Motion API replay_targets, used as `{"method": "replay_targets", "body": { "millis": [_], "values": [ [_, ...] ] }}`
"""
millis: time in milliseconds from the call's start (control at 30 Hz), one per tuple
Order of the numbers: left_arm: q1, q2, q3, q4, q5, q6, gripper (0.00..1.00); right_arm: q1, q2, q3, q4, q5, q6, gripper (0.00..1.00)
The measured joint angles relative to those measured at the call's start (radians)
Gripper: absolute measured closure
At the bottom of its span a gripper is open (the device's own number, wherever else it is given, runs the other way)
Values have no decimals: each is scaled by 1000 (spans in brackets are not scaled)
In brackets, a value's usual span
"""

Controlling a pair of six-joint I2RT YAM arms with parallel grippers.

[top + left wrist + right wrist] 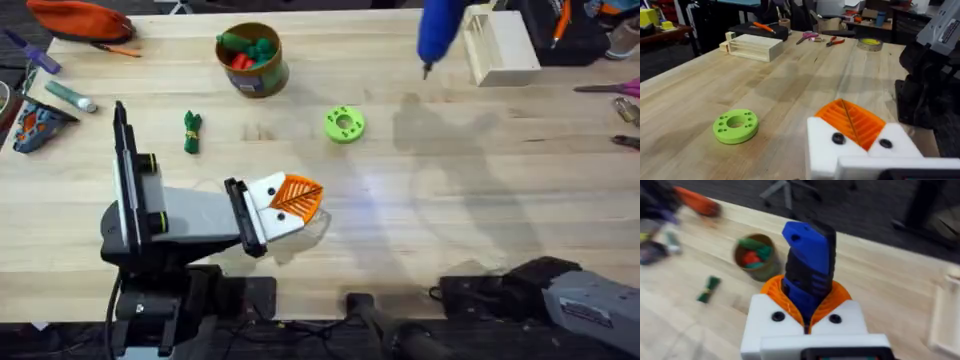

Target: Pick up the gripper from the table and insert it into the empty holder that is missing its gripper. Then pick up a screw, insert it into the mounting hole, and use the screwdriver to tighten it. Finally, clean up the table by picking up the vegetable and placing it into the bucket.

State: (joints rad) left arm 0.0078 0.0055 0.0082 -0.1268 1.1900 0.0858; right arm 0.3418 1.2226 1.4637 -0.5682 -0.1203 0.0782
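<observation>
Blue screwdriver (807, 265) clamped in right claw (807, 322), vegetable (708, 289) well apart

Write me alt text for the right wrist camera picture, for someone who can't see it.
The right gripper, white with orange ribbed pads, is shut on the blue screwdriver, holding it above a wooden table. Beyond it sit the tan bucket holding red and green toy pieces, and the dark green vegetable lying on the wood.
</observation>
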Motion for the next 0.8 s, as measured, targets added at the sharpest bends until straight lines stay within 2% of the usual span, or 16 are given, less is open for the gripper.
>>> {"method": "replay_targets", "body": {
  "millis": [367,467,700,733,800],
  "values": [
    [0,0,0,0,0,0,992,1,-38,0,233,-509,4,980],
    [0,0,0,0,0,0,992,0,-38,0,247,-602,4,980],
    [0,0,0,0,0,0,992,1,-38,-6,264,-734,-20,980],
    [0,0,0,0,0,0,992,1,-38,-30,303,-794,-32,980],
    [0,0,0,0,0,0,992,5,-38,-60,352,-830,-35,980]
  ]
}}
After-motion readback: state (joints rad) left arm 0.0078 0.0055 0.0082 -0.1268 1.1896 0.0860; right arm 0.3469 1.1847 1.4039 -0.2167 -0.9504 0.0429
